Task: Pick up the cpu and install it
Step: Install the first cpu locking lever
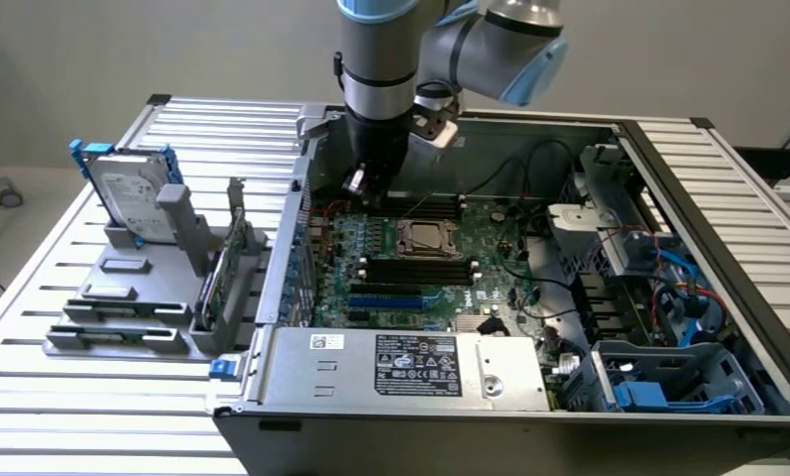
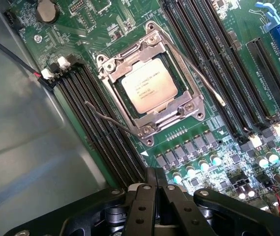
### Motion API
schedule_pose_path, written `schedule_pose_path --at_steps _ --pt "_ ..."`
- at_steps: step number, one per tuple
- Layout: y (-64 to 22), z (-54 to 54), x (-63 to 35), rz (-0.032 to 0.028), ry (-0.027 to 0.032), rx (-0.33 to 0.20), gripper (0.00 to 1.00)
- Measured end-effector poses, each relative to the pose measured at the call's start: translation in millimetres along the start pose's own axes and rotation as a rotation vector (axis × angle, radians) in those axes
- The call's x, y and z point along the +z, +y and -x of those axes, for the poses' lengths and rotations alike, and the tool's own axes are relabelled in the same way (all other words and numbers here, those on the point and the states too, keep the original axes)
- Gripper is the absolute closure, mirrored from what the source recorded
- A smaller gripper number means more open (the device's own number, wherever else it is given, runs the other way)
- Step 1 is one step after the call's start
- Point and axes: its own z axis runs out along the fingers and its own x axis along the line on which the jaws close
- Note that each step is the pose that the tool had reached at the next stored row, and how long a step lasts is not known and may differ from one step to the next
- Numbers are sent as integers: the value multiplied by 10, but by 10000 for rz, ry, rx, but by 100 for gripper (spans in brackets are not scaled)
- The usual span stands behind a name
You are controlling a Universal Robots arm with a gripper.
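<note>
My arm (image 1: pixel 375 55) is a thick silver-grey tube with rounded joints. Pale blue caps (image 1: pixel 533 71) close the joint ends, and a black band (image 1: pixel 379 77) rings the tube. Below that band, my wrist (image 1: pixel 375 139) is dark. My gripper (image 2: pixel 154 173) is matte black, built of flat link bars, with small silver rivets and round screw heads at the pivots.

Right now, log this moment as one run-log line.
end effector: shut, holding nothing, over the green motherboard | small silvery-grey square cpu: lying inside the dark metal-framed socket
</note>
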Motion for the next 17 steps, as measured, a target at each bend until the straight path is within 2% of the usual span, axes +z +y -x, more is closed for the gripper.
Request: schedule_pose_path --at_steps 12,17 --pt "24 16 33 0 -3 -1 89" --pt "59 -2 52 1 0 -1 89"
